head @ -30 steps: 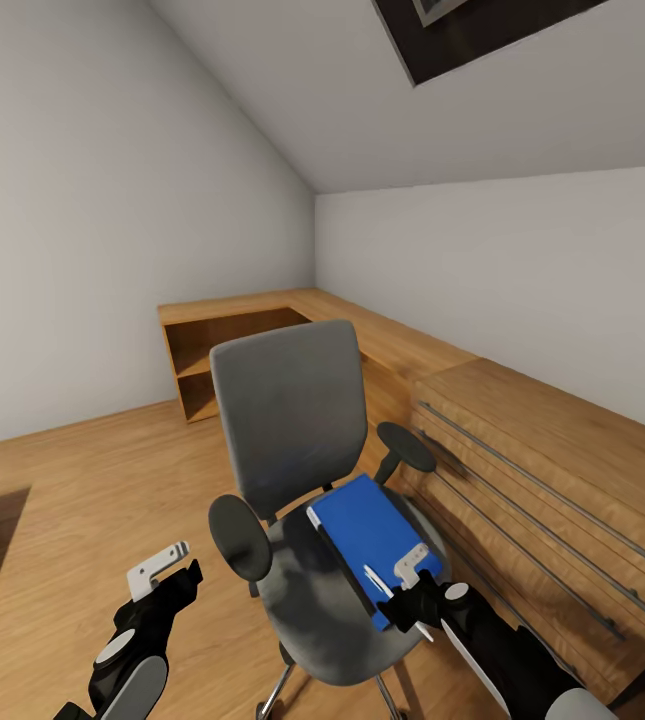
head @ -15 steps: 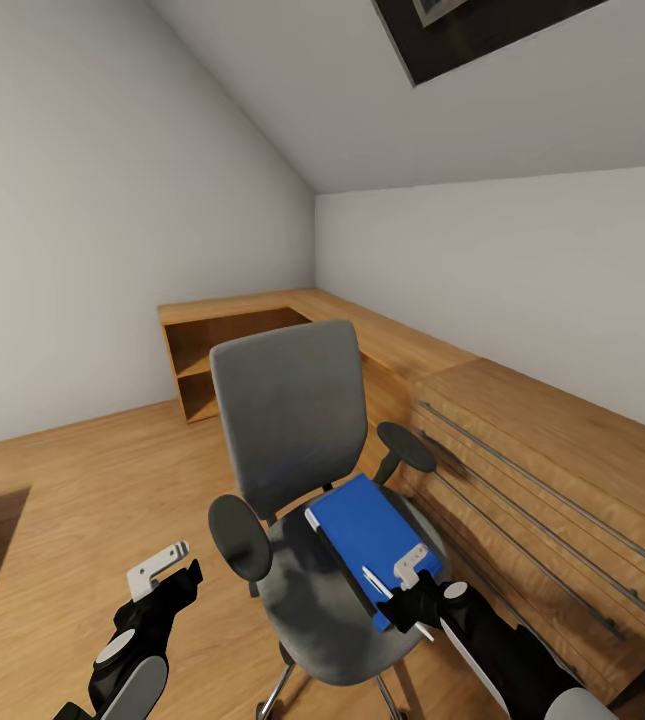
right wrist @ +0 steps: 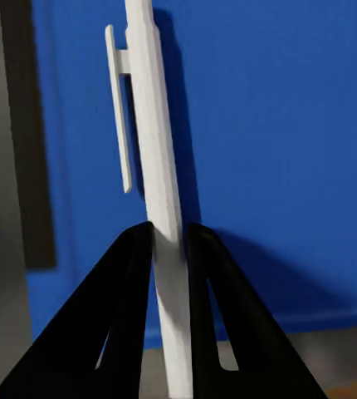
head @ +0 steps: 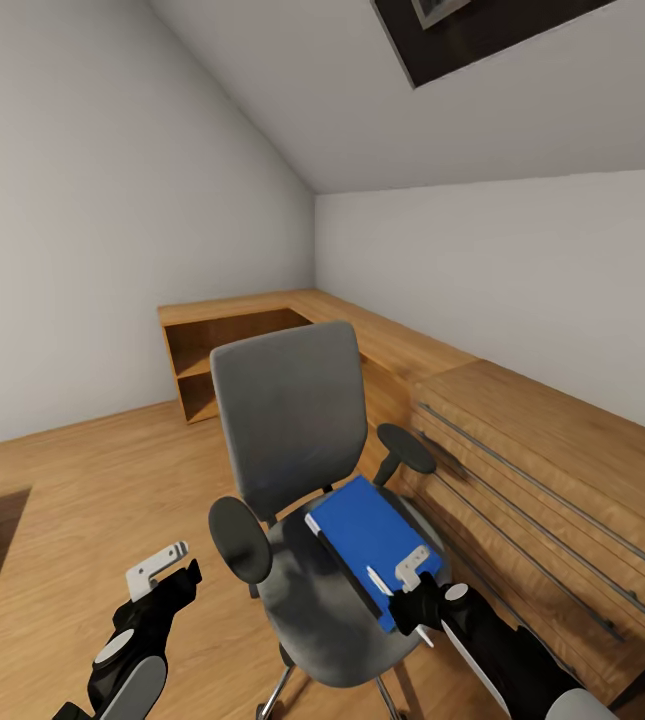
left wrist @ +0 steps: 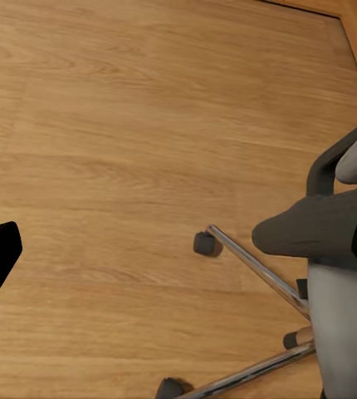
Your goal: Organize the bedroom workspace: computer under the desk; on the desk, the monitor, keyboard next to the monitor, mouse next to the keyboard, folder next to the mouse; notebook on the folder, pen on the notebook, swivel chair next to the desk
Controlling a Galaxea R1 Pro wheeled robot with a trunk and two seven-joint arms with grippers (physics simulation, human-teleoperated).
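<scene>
Pen (right wrist: 158, 166) pinched mid-barrel in right end effector (right wrist: 168, 237), over folder (head: 362, 530) on chair (head: 292, 440). Light, stiff, slick (may pivot); grip nearer the clip. Left end effector (head: 162, 570): empty.

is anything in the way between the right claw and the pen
Nothing visible. The right claw is already shut on the pen, its fingers pinching the white barrel directly, with the blue folder on the swivel chair just beneath.

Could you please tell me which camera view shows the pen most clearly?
The right wrist view: the pen runs up the picture, clip visible, pinched between the right gripper's fingers over the blue folder. The head view shows it as a small white sliver.
</scene>
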